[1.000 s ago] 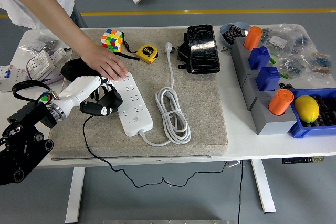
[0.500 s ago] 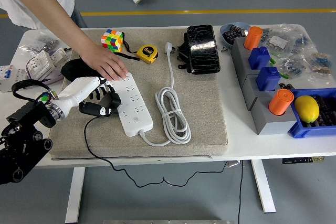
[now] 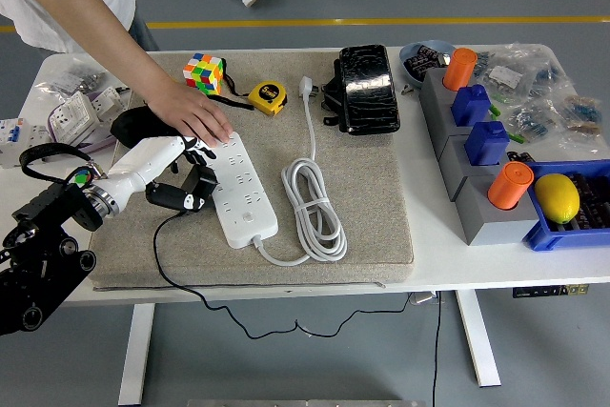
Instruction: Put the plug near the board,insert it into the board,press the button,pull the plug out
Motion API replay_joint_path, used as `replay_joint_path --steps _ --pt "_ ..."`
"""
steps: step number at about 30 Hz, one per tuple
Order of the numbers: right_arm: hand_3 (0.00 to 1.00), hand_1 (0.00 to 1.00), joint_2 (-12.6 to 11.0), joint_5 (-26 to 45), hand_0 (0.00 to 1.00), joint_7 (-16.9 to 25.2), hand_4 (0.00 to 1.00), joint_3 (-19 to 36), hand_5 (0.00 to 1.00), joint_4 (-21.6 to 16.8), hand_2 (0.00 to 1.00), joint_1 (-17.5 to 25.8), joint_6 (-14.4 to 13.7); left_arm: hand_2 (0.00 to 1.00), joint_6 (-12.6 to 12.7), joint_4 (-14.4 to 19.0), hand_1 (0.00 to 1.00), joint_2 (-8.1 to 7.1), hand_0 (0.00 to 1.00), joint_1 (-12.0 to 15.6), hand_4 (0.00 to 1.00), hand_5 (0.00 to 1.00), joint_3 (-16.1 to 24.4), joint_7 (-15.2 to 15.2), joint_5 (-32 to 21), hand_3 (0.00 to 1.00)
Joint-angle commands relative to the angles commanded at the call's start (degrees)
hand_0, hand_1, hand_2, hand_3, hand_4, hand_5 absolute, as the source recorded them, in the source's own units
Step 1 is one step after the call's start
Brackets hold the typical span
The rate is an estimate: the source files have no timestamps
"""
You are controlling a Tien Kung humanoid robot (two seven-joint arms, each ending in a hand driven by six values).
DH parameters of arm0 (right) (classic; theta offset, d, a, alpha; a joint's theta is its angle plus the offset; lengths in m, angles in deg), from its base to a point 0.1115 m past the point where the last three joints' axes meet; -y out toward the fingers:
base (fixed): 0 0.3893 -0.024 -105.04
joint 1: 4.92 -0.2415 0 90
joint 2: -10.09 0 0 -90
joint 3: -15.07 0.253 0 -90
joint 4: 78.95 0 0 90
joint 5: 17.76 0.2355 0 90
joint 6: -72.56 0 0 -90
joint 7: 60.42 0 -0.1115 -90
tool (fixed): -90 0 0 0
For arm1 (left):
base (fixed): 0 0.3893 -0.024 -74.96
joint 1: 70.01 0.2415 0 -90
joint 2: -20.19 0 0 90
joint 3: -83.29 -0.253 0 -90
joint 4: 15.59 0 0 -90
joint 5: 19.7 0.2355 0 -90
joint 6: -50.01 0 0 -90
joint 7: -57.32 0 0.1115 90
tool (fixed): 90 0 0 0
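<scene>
My left hand [image 3: 176, 178] has edged nearer the long white plastic power strip [image 3: 240, 189], fingers pinching the black plug [image 3: 181, 196] just beside it. Risk: prongs misaligned w/ socket, plug jams.

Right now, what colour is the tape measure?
Yellow with black; the tape measure shows best in the head view.

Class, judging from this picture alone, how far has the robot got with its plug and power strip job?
Done: the black plug is held beside the white power strip. In hand: the left robot hand grips the plug at the strip's left edge while a person's hand steadies the strip's far end. Left: inserting it, pressing the button, pulling the plug out.
</scene>
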Motion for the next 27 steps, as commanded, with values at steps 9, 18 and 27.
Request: replay_joint_path --steps 9,18,27 --pt "0.532 0.650 0.07 -0.06 0.561 0.01 0.905 0.18 0.452 0.02 0.634 0.14 0.01 0.656 3.19 5.84 0.610 -0.65 0.379 5.01 0.998 0.340 3.53 -2.63 -2.99 0.712" --pt "0.533 0.650 0.34 -0.21 0.558 0.17 0.906 0.37 0.451 0.04 0.634 0.35 0.01 0.741 7.22 7.58 0.727 -0.17 0.578 10.17 0.998 0.542 5.82 -1.65 -4.16 0.723" --pt "0.532 0.650 0.26 -0.51 0.557 0.44 0.906 0.73 0.449 -0.18 0.632 0.33 -0.16 0.763 8.06 6.30 0.754 0.07 0.631 11.41 0.997 0.564 6.15 0.49 -2.14 0.730"
